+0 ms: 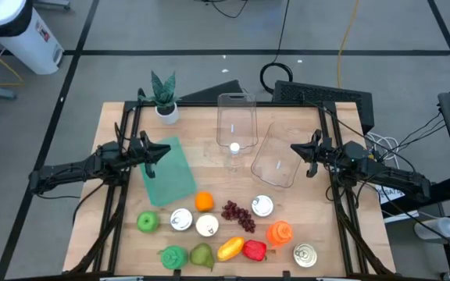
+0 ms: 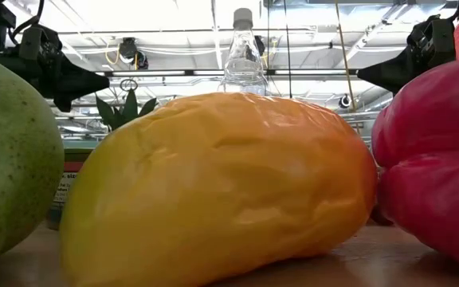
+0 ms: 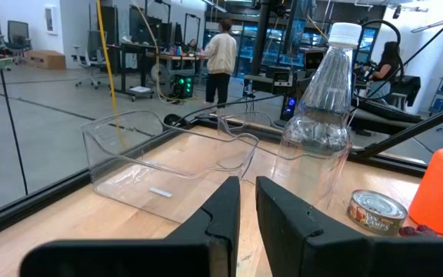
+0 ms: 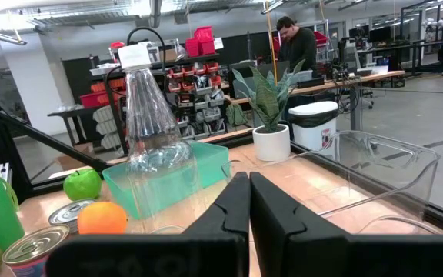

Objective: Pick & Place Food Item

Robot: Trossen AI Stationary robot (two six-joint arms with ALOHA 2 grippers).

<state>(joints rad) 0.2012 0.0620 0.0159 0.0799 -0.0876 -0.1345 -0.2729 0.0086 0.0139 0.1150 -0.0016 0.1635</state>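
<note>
The food lies near the table's near edge: an orange, dark grapes, a green apple, a pear, a yellow mango and a red pepper. In the low view the mango fills the frame, resting on the wood between the pear and the pepper. My left gripper is slightly open and hovers over the green bin's far end. My right gripper is shut and hovers beside the tipped clear bin. Neither touches anything.
A clear plastic bottle stands mid-table between the grippers, with an upright clear bin behind it. A green bin, a potted plant, several cans, an orange bottle and a green bottle also stand here.
</note>
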